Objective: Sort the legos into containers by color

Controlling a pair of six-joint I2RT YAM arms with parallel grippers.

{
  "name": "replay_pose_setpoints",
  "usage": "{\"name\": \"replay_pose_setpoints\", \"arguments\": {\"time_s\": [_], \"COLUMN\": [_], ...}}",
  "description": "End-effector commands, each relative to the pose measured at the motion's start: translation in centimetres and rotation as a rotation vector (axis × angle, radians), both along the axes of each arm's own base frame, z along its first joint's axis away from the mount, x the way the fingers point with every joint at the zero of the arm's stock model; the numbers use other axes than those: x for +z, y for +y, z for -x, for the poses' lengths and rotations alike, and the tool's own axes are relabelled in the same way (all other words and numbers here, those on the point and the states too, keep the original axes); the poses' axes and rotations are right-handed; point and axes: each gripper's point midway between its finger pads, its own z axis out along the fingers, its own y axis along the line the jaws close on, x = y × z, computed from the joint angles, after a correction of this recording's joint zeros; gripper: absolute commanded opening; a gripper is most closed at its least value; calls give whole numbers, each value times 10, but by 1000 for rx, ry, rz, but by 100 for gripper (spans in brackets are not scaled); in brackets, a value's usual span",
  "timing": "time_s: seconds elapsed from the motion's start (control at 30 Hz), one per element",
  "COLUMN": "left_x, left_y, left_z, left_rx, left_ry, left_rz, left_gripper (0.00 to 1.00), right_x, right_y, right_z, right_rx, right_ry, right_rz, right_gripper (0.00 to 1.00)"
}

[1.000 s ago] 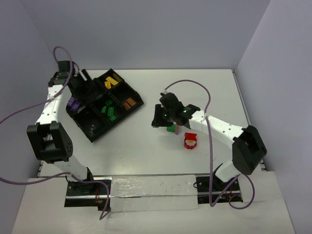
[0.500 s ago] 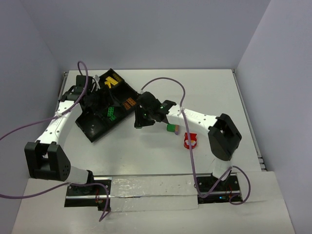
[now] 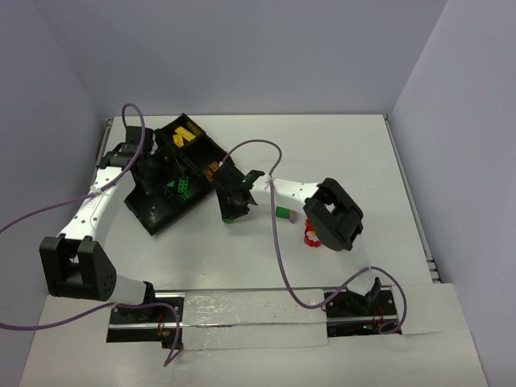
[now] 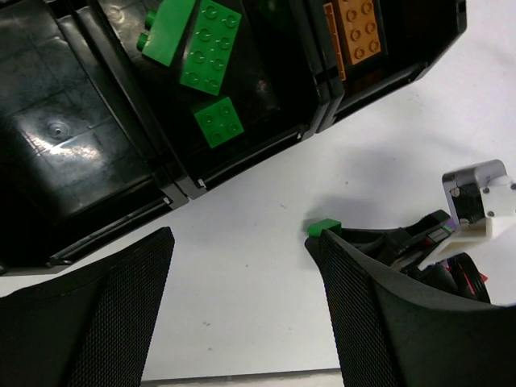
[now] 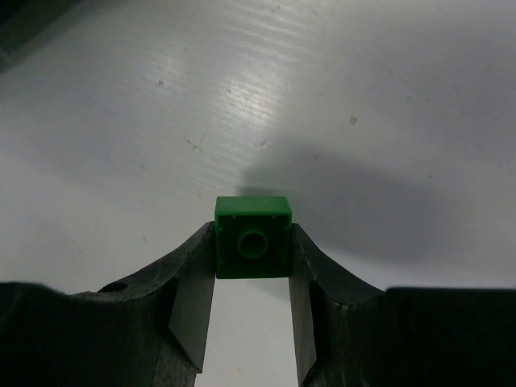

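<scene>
Toward the far-left corner of the table (image 3: 363,153) sits the tray (image 3: 153,211), and your right jaws, clenched on 1 small green brick (image 5: 252,242), hang just off its near-right side. Its green compartment (image 4: 266,101), holding 4 green pieces (image 4: 211,44), lies from the brick toward the table's left edge and slightly farther back. Your left jaws stand released above the tray, carrying nothing.

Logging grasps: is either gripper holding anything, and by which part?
Right gripper pinches a green brick by two opposite sides between its fingers; left gripper holds nothing.
</scene>
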Motion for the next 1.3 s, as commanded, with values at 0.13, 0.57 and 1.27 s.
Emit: {"name": "replay_pose_setpoints", "arguments": {"time_s": [0.13,0.57,1.27], "left_x": [8,7,-103], "left_y": [7,-27,-145], "left_z": [3,3,48], "left_rx": [19,-68,92], "left_ry": [-13,-7,260], "left_rz": [-30,-1,-19], "left_gripper": [80,84,82], "right_x": [-1,65,119], "right_y": [22,0,-255], "right_z": [-10,-23,-52], "right_rx": [16,-23,-510], "right_ry": [-41,-146,-298], "right_rz": [20,-23,35], "right_gripper": [12,79,78]}}
